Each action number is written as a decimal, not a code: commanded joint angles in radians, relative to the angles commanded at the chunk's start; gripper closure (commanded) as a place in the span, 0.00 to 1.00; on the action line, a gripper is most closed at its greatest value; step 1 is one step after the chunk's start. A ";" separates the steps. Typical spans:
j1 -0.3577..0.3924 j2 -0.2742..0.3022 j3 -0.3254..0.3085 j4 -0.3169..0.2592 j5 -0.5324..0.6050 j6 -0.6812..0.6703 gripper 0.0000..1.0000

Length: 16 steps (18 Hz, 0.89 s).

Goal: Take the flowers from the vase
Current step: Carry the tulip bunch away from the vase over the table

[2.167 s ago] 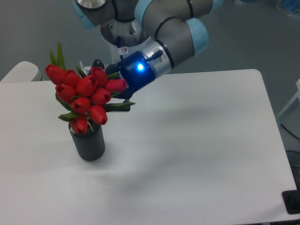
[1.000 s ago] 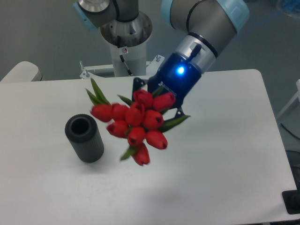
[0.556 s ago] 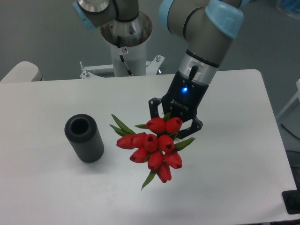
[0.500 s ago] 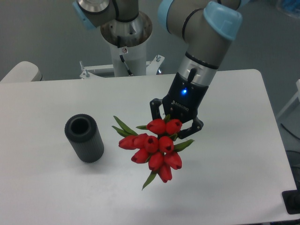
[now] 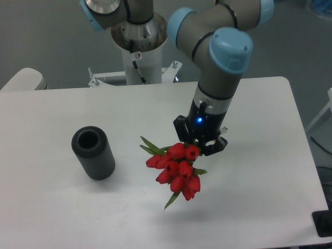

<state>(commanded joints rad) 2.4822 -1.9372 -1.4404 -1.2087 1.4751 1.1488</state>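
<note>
Stems, jaws hidden behind flowers [image 5: 175,168].

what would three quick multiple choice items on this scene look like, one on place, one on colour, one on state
1. Where is the vase relative to the flowers?
A. camera-left of them
B. camera-right of them
C. directly under them

2. What colour are the buds?
A. yellow
B. red
C. white

3. What is the state of the flowers?
A. standing in the vase
B. lying flat on the table
C. held by the gripper, out of the vase

Answers: 1 A, the vase stands apart on the camera-left side. 2 B, the buds are plainly red. 3 C, the gripper sits at the top of the bunch and the vase mouth is empty.
</note>
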 joint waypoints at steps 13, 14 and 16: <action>-0.040 -0.094 0.028 -0.002 0.136 0.124 0.84; -0.039 -0.094 0.029 -0.002 0.134 0.127 0.84; -0.039 -0.095 0.029 -0.002 0.133 0.129 0.85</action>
<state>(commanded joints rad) 2.4436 -2.0325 -1.4113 -1.2103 1.6076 1.2778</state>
